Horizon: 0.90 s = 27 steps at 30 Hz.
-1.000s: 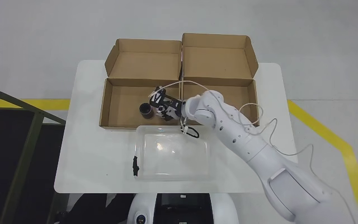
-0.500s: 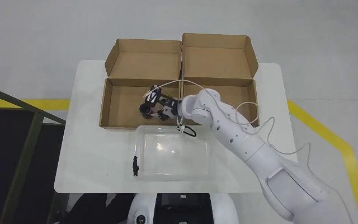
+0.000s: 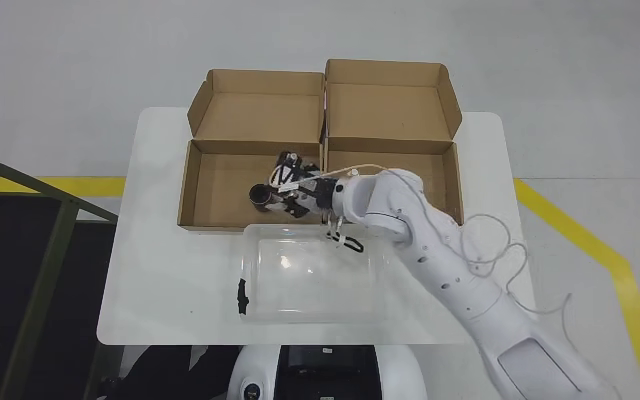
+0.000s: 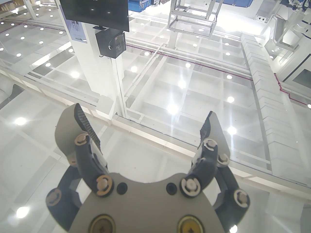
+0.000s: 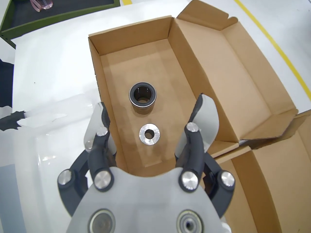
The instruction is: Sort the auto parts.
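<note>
Left of centre in the top view, the left cardboard box [image 3: 215, 190] holds a black bushing [image 3: 260, 196] and, just beside it, a silver ring [image 5: 149, 134] — the right end effector [image 3: 289, 186] hangs over them, spread wide, empty. The left end effector [image 4: 144, 112], equally wide and empty, faces a lit ceiling. A clear bin [image 3: 310, 275] sits on the white tabletop [image 3: 150, 250].

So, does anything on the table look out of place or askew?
One thing: a small black part lies at the clear tray's left edge, away from the black sleeve and silver ring in the left box. Whether it is inside the tray, I cannot tell.
</note>
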Each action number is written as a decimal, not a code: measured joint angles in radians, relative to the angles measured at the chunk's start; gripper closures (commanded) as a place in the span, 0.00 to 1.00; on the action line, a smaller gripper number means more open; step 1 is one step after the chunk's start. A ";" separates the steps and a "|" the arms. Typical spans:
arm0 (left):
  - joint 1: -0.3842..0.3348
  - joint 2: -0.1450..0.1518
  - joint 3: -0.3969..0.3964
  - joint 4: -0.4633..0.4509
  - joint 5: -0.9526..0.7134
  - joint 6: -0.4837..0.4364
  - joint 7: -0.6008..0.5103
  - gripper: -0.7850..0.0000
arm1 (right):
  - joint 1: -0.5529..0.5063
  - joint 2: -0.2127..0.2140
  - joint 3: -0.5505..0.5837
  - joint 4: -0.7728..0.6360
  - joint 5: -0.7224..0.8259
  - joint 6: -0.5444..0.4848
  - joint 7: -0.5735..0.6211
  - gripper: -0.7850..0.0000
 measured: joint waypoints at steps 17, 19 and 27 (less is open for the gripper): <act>0.000 0.000 0.000 0.000 0.000 0.000 0.000 0.00 | -0.401 0.114 0.386 -0.258 -0.198 -0.182 -0.372 0.00; 0.000 0.000 0.000 0.000 0.000 0.000 0.000 0.00 | -0.449 0.123 0.429 -0.284 -0.225 -0.188 -0.424 0.00; 0.000 0.000 0.000 0.000 0.000 0.000 0.000 0.00 | -0.633 0.153 0.581 -0.352 -0.322 -0.163 -0.608 0.00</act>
